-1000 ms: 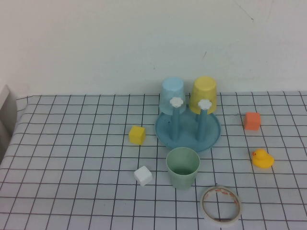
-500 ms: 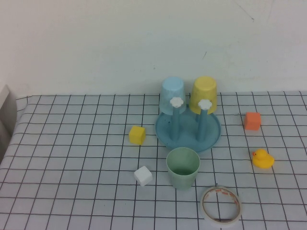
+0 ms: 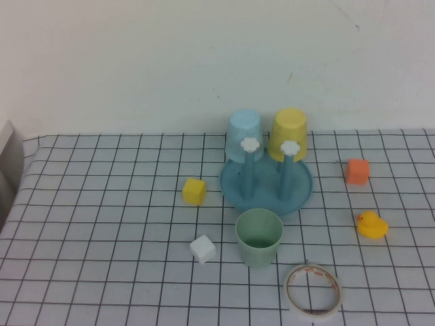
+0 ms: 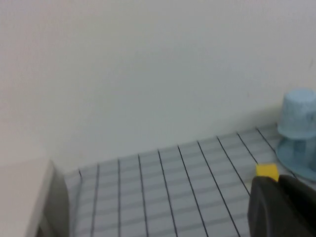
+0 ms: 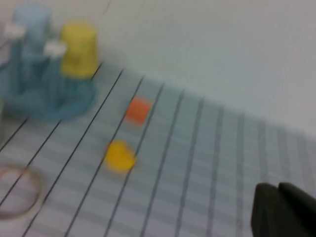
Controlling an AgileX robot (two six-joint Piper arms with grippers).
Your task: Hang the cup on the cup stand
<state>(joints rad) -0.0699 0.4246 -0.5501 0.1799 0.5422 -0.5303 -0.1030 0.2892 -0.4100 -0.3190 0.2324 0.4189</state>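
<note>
Pale mint-green plastic cup is seen upright, just before the round blue cup stand, where two cups are hung: one light blue, one yellow. Left gripper and right gripper are kept apart, fully closed, empty.

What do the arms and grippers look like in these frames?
Little shows. The high view has no arm in it. Each wrist view catches only a corner of its own gripper: the left gripper and the right gripper are dark, near-black, matte, rounded blocks. No cables, markings or labels are visible.
</note>
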